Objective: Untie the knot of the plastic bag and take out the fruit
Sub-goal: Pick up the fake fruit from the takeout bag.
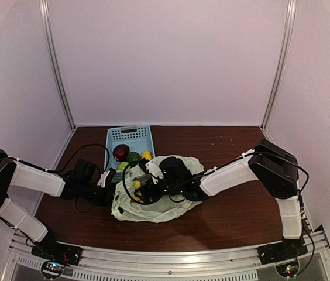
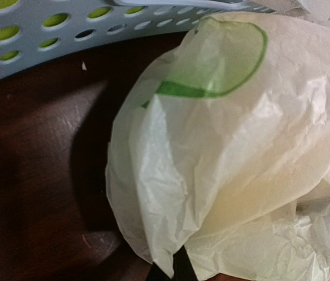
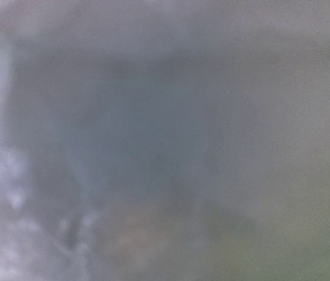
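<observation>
A dark brown wooden tabletop (image 1: 229, 216) is seen from above, with pale walls around it. A light blue perforated basket (image 1: 141, 139) sits at the far left-centre. Some of the fruit (image 1: 133, 157) lies in its near end. A dark red piece (image 1: 121, 152) is on the left, a green one is beside it, a yellow one (image 1: 147, 155) is on the right, and a yellow-green one (image 1: 123, 165) is nearest.

Just near of the basket and touching it lies the plastic bag (image 1: 159, 208), a crumpled, pale yellow-green heap in the middle of the tabletop. Another yellow piece (image 1: 137, 188) shows at the bag's left side.

The left arm reaches in low from the left. Its wrist view shows the left hand (image 2: 168, 272) closed tight, with a fold of the bag's thin plastic pinched between its dark fingertips. The bag bulges up beyond them, and a green curved line runs across the plastic. The basket's wall of holes is just behind.

The right arm stretches across from the right. The right hand (image 1: 150, 175) is over the bag's far-left part, close to the basket. Its wrist view is only a grey blur, so I cannot tell whether that hand is spread wide or holding something.
</observation>
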`<state>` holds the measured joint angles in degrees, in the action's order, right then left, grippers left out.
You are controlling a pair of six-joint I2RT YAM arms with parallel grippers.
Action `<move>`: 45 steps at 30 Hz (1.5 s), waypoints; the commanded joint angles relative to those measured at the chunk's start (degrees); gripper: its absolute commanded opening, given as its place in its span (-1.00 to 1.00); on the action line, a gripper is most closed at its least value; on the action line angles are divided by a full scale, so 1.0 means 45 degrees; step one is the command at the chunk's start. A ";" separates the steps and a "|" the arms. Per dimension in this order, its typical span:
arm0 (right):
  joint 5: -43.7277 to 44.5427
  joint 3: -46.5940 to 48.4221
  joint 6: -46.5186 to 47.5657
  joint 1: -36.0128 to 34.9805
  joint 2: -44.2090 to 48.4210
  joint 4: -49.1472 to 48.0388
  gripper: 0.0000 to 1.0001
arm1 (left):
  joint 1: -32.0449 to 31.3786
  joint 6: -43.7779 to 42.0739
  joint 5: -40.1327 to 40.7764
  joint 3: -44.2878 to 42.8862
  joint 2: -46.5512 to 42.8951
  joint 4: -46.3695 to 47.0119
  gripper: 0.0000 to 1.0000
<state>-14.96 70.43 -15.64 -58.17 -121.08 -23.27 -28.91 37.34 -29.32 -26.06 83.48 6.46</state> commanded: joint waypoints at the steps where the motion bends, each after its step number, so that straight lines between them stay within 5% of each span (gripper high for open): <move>1: -0.0274 0.0602 0.0010 -0.0119 -0.0567 0.0283 0.70 | -0.0061 -0.0193 0.0246 -0.0302 0.0198 0.0147 -1.00; 10: -0.0495 0.1453 -0.0213 -0.0294 -0.1249 0.0240 0.50 | -0.0119 -0.0211 0.0266 -0.0302 0.0156 0.0145 -1.00; 21: -0.0295 0.1100 -0.0237 -0.0347 -0.0843 -0.0036 -0.15 | -0.0121 -0.0211 0.0570 -0.0243 -0.0067 0.0021 -1.00; 45: 0.0841 -0.2805 -0.0072 -0.1055 0.4062 0.1055 -0.13 | -0.0120 0.0041 0.1578 -0.0116 -0.1283 -0.0731 -1.00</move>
<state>-13.13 59.27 -16.67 -61.01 -106.59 -21.98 -29.26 37.19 -23.46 -26.28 78.43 2.92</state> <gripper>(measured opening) 0.438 0.008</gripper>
